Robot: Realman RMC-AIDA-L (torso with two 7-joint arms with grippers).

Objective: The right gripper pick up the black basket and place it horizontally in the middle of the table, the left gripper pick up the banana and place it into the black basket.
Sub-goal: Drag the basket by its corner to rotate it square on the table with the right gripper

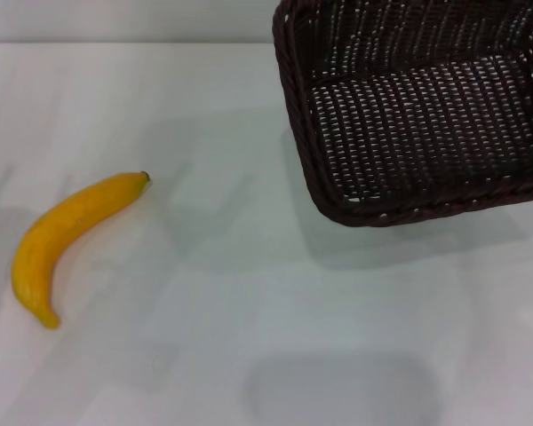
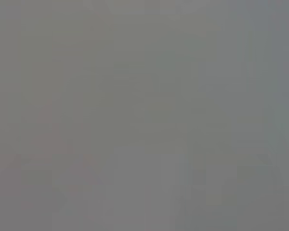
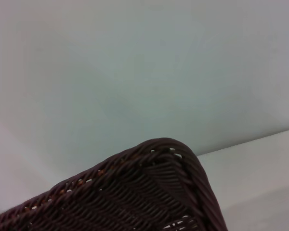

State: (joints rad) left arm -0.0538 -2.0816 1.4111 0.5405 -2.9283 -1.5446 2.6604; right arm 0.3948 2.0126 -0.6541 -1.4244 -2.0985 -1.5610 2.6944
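The banana lies on the white table at the left of the head view, curved, with its dark stem tip pointing toward the middle. The black basket fills the far right corner; its right side and back run out of the picture. A broad shadow falls on the table below its near rim. I cannot tell whether it rests flat or is lifted. The right wrist view shows one rounded corner of the basket very close, with table beyond. Neither gripper shows in any view. The left wrist view is plain grey.
The table's back edge meets a pale wall at the top of the head view. Bare white tabletop lies between the banana and the basket and along the front, where a soft grey shadow falls.
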